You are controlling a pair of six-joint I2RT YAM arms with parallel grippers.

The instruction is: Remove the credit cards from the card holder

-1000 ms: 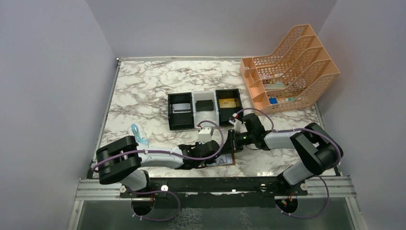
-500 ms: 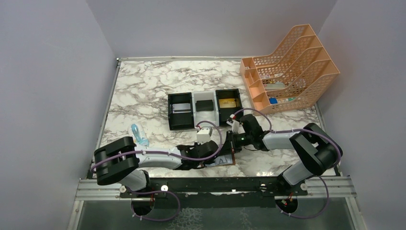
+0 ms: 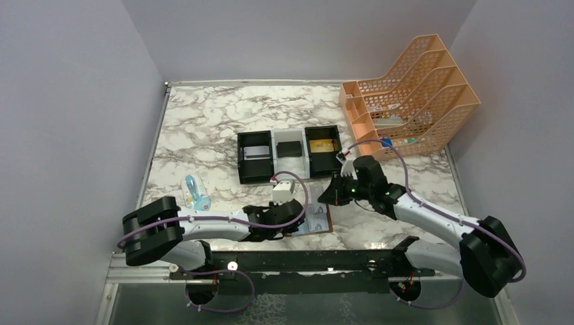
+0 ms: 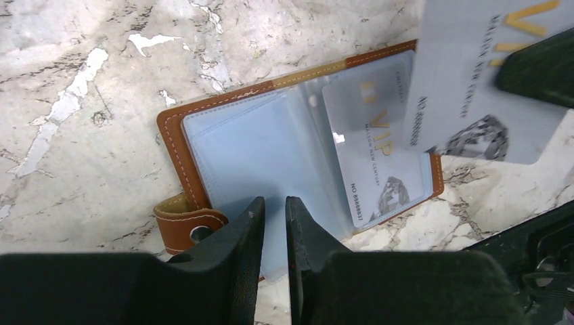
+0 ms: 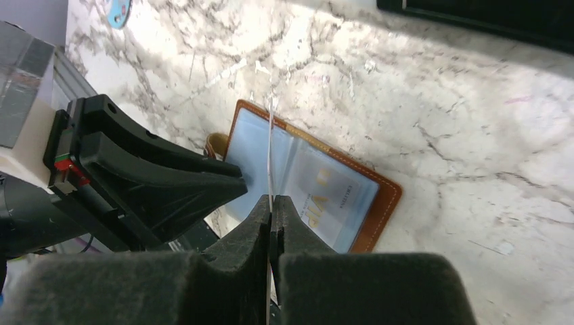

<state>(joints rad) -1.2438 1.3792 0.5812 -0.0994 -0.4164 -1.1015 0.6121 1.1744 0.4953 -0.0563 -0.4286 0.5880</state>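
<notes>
Brown holder (image 4: 308, 152) open flat near bench front edge; left claw (image 4: 274, 223) pins its blue pocket. Right claw (image 5: 271, 213) clenched on card (image 4: 484, 81), lifted just above holder.

table (image 3: 203, 128): marble | on it: card holder (image 4: 203, 145); tray (image 3: 256, 177); file rack (image 3: 413, 95)

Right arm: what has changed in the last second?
The right gripper shut on a pale grey VIP card and lifted it away from the open brown leather card holder, toward the tray. The left gripper stayed pinning the holder; another card remains inside.
</notes>
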